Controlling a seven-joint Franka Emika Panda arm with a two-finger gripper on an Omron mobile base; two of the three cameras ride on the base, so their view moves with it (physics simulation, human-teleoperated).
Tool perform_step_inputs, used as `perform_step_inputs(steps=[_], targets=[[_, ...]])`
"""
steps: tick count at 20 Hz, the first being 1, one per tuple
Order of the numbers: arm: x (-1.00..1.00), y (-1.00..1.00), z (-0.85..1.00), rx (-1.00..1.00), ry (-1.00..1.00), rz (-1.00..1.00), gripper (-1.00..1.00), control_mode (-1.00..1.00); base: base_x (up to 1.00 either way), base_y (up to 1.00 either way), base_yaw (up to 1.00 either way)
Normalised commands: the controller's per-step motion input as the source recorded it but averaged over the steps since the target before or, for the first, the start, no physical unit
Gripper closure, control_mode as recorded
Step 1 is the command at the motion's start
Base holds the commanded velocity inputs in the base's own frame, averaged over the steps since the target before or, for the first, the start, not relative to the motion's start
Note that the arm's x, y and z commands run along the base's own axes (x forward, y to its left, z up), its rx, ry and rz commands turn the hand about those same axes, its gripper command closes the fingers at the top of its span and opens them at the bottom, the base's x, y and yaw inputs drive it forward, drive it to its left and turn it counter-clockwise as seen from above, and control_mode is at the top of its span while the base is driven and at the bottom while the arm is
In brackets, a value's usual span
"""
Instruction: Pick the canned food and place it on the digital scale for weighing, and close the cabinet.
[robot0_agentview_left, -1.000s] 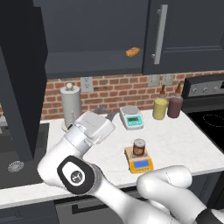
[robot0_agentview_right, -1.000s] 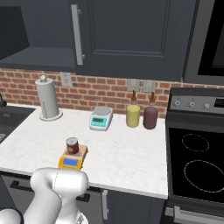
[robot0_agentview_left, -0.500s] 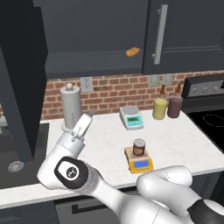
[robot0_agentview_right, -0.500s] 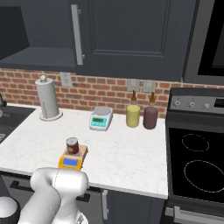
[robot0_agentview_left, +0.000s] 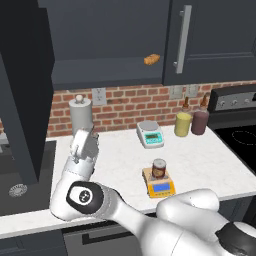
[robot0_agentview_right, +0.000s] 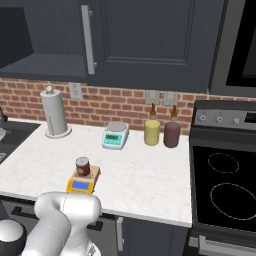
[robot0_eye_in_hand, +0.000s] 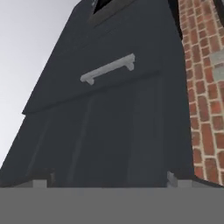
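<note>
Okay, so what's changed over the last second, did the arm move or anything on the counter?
The white arm's hand swung left, away from the counter's middle toward the open navy cabinet door; it holds nothing. The small red-brown can stayed on the orange-yellow scale, and the grey-white scale and the door kept their places.

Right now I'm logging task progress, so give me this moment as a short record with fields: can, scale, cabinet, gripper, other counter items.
can: canned food stands upright on the digital scale
scale: near the counter's front edge, blue display facing forward
cabinet: cabinet left door swung open, right door shut; small orange-brown food piece on the shelf
gripper: gripper raised near the open door, holding nothing visible; jaw state unclear
other counter items: grey-white scale, yellow bottle, dark bottle, paper towel roll
</note>
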Motion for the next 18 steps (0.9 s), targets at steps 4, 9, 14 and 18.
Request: perform_step_inputs(steps=[4,9,14,18], targets=[[0.36,0.25,-0.12,-0.21,0.41,0.00,-1.00,-1.00,0.00,0.00,0.00],[0.28,0.24,-0.09,-0.18,0.35,0.00,-1.00,-1.00,0.00,0.00,0.00],[0.00,0.32,-0.22,-0.19,0.19,0.00,-1.00,-1.00,0.00,0.00,0.00],[0.04,0.23,-0.49,-0.23,0.14,0.00,-1.00,-1.00,0.00,0.00,0.00]])
